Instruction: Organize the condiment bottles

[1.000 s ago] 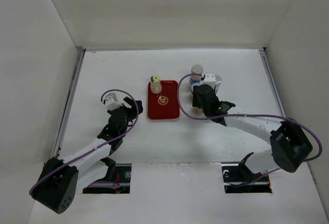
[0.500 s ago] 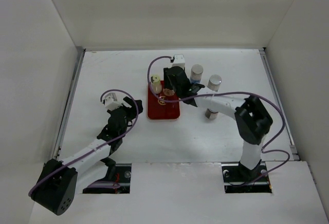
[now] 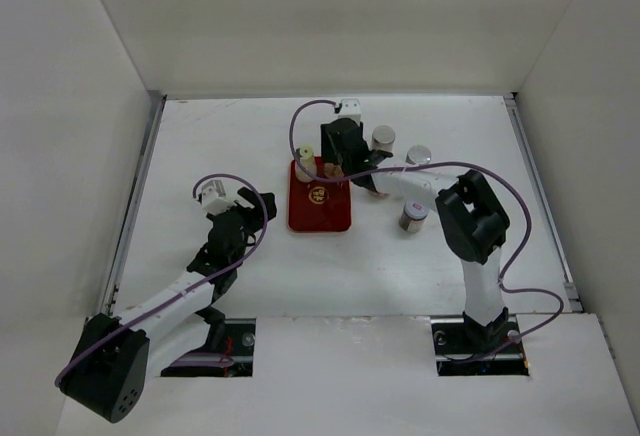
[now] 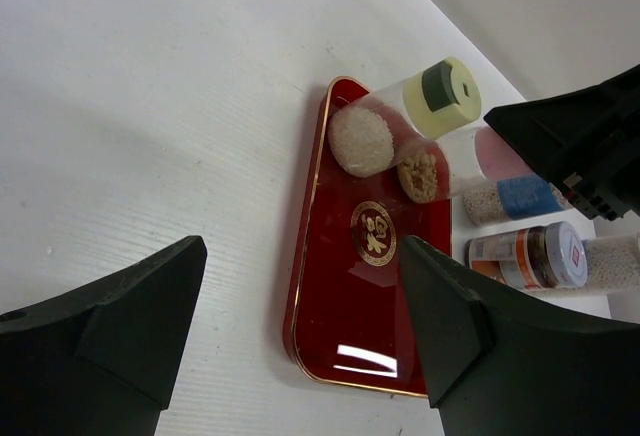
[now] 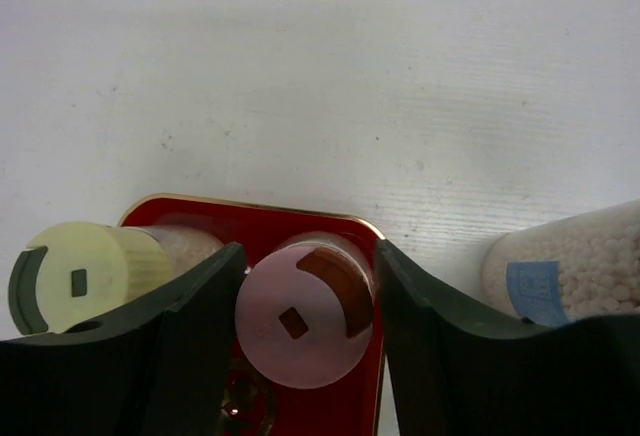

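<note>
The pink-capped bottle (image 5: 303,323) stands on the far right corner of the red tray (image 3: 320,216), beside the yellow-capped bottle (image 3: 303,169). My right gripper (image 3: 338,161) is opening around the pink-capped bottle, one finger on each side of its cap. The arm hides that bottle in the top view; the left wrist view shows it (image 4: 478,156) upright with its base on the tray. Two silver-capped bottles (image 3: 383,137) (image 3: 418,155) stand right of the tray, and a short labelled one (image 3: 412,217) nearer. My left gripper (image 3: 262,206) is open and empty, left of the tray.
The tray's near half (image 4: 370,306) is bare. White walls enclose the table on three sides. The right arm's purple cable (image 3: 300,121) loops above the tray's far edge. A blue-labelled bottle (image 5: 570,266) stands just right of my right fingers.
My right gripper swung left from the bottles beside the tray to the tray's far right corner with the pink-capped bottle. The left arm has barely moved.
</note>
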Tool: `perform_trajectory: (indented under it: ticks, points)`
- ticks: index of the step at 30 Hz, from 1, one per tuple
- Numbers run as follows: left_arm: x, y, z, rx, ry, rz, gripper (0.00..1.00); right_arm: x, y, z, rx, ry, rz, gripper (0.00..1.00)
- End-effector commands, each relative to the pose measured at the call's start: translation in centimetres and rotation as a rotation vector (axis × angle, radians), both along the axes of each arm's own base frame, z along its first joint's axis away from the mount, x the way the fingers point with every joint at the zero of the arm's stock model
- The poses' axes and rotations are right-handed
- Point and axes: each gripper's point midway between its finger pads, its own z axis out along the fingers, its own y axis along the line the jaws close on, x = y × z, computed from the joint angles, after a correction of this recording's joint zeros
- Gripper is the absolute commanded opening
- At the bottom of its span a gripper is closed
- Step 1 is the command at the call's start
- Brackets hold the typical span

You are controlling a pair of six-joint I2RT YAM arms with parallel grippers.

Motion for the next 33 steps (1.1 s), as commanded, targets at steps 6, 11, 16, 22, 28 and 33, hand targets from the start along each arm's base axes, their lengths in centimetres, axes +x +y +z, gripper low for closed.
perform_trajectory:
  ticks: [6, 11, 16, 22, 28, 33]
  points:
    - [0.3, -0.2, 0.9, -0.010, -0.036, 0.001, 0.78, 0.2, 1.3, 4.3, 0.082, -0.077, 0.017, 0.74]
    - [0.2, -0.3, 1.0, -0.012, -0.040, -0.002, 0.78, -2.3, 0.1, 9.2, 0.125, -0.139, 0.032, 0.76]
    - [0.1, -0.6, 1.3, -0.015, -0.045, -0.011, 0.78, -5.2, -3.5, 9.4, 0.118, -0.142, -0.012, 0.78]
    - [0.2, -1.1, 0.9, -0.008, -0.033, -0.022, 0.78, -6.5, -9.1, 5.1, 0.044, -0.083, -0.148, 0.79]
    - [0.2, -1.3, 0.6, -0.001, -0.025, -0.022, 0.78, -6.9, -11.4, 2.5, 0.037, -0.026, -0.189, 0.82]
    - [0.3, -1.4, 0.4, 0.002, -0.018, -0.027, 0.78, -6.4, -11.9, 1.1, 0.025, 0.008, -0.198, 0.85]
